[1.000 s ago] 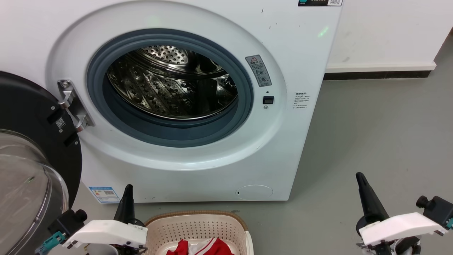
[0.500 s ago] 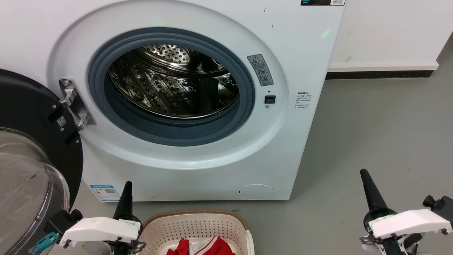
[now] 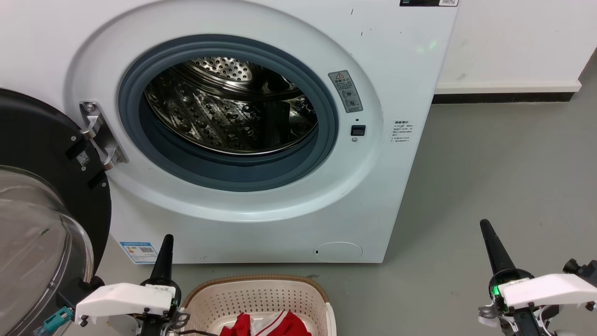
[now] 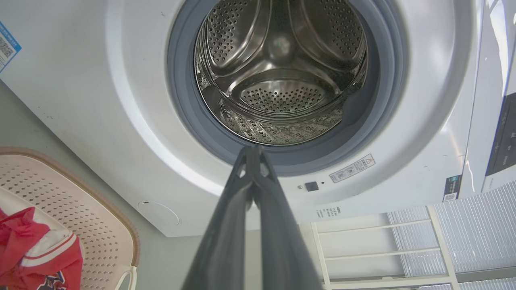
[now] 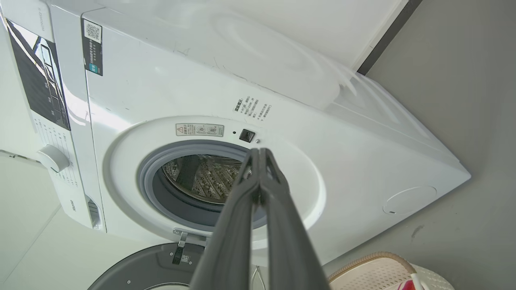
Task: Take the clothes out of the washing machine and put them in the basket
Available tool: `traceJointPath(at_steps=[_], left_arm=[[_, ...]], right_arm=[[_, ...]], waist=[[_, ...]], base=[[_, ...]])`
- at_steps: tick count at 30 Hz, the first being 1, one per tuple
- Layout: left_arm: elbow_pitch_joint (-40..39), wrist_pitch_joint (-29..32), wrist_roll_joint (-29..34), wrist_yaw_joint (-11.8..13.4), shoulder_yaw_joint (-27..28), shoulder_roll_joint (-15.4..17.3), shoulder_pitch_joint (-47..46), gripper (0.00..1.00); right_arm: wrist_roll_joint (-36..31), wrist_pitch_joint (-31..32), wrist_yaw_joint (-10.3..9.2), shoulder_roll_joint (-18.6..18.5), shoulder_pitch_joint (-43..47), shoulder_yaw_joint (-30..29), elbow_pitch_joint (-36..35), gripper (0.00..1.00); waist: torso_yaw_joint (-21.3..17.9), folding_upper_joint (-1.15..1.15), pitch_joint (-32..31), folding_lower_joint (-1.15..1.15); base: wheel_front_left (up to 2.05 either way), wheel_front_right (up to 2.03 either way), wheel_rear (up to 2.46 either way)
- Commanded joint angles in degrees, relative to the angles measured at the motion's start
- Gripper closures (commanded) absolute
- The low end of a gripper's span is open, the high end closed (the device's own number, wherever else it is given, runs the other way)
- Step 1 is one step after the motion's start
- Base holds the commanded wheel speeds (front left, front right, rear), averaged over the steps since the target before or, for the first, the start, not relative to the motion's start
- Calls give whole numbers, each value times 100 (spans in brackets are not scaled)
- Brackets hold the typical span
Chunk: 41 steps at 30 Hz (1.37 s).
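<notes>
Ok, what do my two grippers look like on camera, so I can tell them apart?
The left gripper and right gripper match: long dark fingers tapering to a point, on a white angular housing. The left carries a teal connector and a thin dark cable; the right shows a green light and a black knob.

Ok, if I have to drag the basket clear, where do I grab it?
Probably the brown rim of the basket on the washing machine side, from above, one finger inside the wall and one outside. That edge is thin, open and bare; the clothes lie nearer the robot.
</notes>
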Motion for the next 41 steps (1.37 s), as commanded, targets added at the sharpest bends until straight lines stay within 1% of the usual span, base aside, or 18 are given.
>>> traceJointPath(at_steps=[1,20,41], left_arm=[[-23,34,-115,-51,28,6,-120,100],[36,280,-1082,-189,163,-19,-189,100],[91,516,-1998,-311,286,-41,-254,100]], right_arm=[[149,37,-1,-29,-119,-23,-13,100],[1161,217,-1,-10,-222,-177,106,100],[2098,403,-2,20,-324,-333,227,100]], waist=[[3,0,1,0],[45,0,31,0],[93,0,64,0]], base=[[0,0,0],[0,0,0],[0,0,0]])
